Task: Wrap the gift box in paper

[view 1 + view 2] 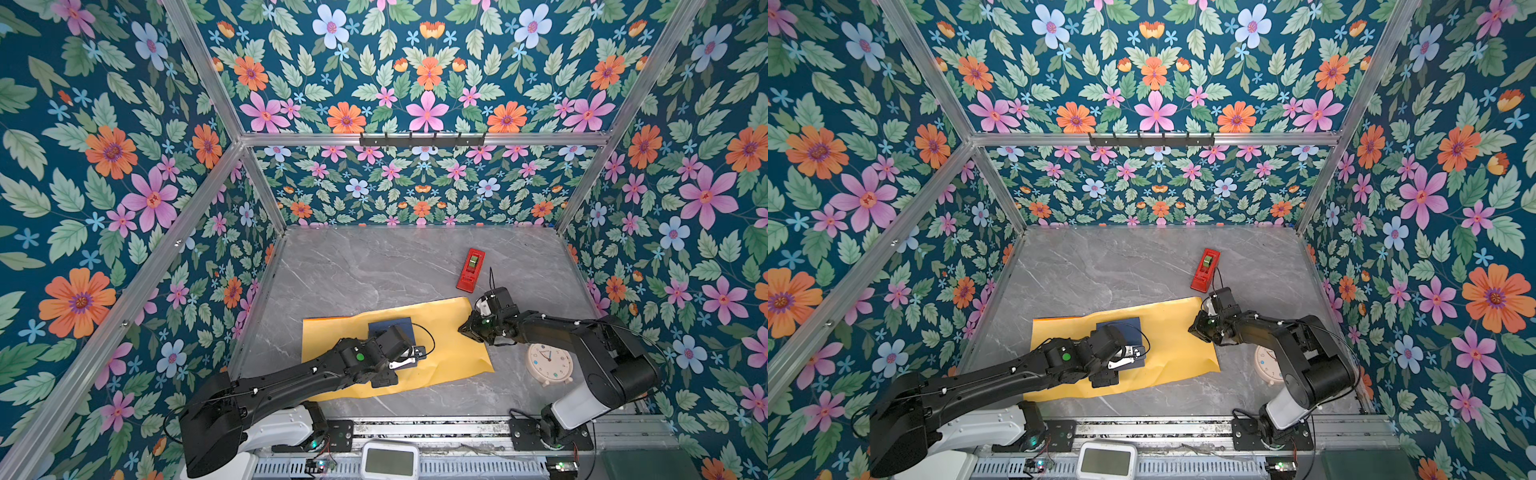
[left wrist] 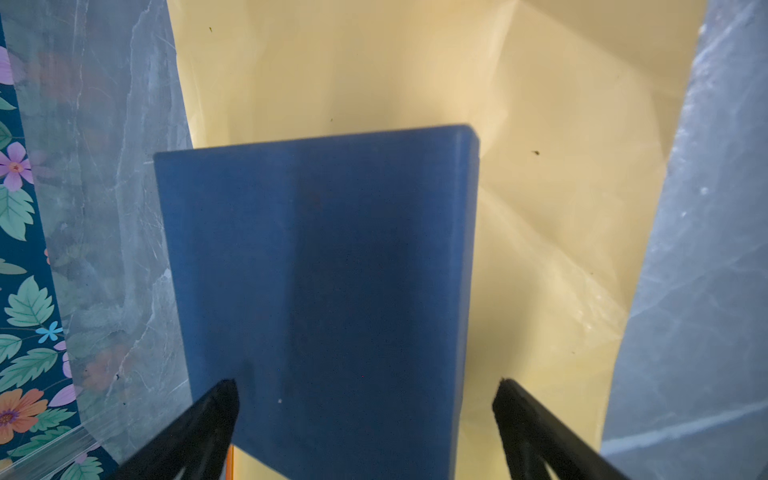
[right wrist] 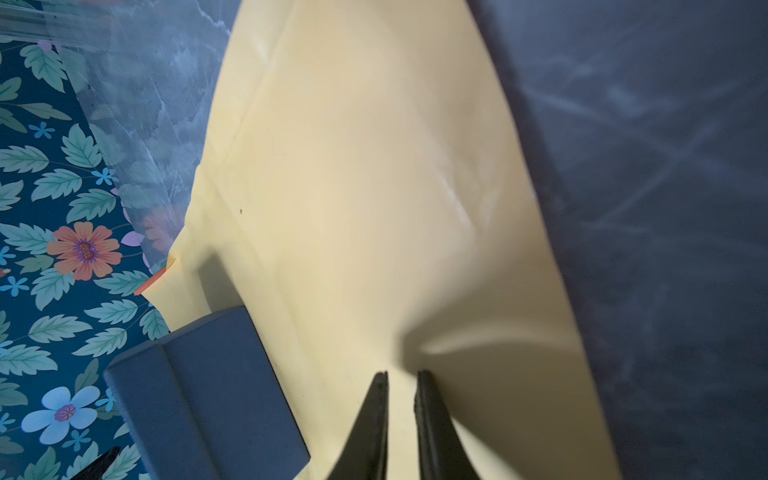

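Underneath, grey marble-veined worktop [image 1: 374,266], boxed in by floral walls. Spread over its near half, large creased rectangular sheet of paper [image 1: 449,332] [image 1: 1175,336], matte yellow face up, long side running left to right, with a sliver of glossy orange underside showing along the far left edge. Reaching in from the near side, two black arms: left one stretched over the sheet's middle, right one bent toward the sheet's right end. Resting flat on the paper, left of centre, plain matte dark-blue square cardboard gift box [image 1: 388,326] [image 1: 1121,325] [image 2: 324,249], one side almost level with the sheet's far edge, partly hidden under the left wrist in both top views, not yet wrapped. Right of the sheet, off the paper, round cream alarm clock [image 1: 548,361], half covered by the right arm. Farther back, near the paper's far right corner but apart from it, slim red rectangular gadget [image 1: 471,270]. Low over the box, left gripper [image 2: 365,386], jaws spread wide, one fingertip above the box's top close to a side edge, the other above bare paper just beside the opposite edge; contact impossible to tell. At the sheet's right end, right gripper [image 3: 402,374] [image 1: 463,328], jaws drawn nearly together, pinched on a raised pleat of the paper, sheet humped up at the fingertips.
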`<control>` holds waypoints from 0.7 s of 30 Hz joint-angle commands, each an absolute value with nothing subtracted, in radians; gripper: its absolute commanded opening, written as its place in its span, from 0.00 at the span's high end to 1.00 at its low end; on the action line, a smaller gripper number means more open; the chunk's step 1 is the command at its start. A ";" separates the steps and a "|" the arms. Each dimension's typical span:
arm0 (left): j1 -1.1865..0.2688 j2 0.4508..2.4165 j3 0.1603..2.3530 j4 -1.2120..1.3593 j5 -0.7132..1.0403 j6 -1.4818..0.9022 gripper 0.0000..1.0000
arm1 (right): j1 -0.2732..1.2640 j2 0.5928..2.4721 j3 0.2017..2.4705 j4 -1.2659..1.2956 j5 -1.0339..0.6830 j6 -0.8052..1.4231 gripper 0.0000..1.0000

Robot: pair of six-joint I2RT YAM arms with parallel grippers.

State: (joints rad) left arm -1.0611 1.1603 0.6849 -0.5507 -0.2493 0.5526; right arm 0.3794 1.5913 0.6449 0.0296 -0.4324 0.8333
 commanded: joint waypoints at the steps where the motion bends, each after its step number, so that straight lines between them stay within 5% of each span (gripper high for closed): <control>1: -1.060 1.159 0.679 -0.544 -0.285 0.575 0.01 | 0.381 1.603 0.636 -0.061 -0.356 0.831 0.83; 21: -1.022 1.158 0.661 -0.514 -0.315 0.590 0.03 | 0.382 1.595 0.637 -0.066 -0.359 0.831 0.83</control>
State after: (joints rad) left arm -1.0275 1.1591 0.6647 -0.5152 -0.2966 0.5789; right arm 0.3801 1.5890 0.6453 0.0269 -0.4309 0.8337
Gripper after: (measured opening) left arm 0.966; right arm 0.167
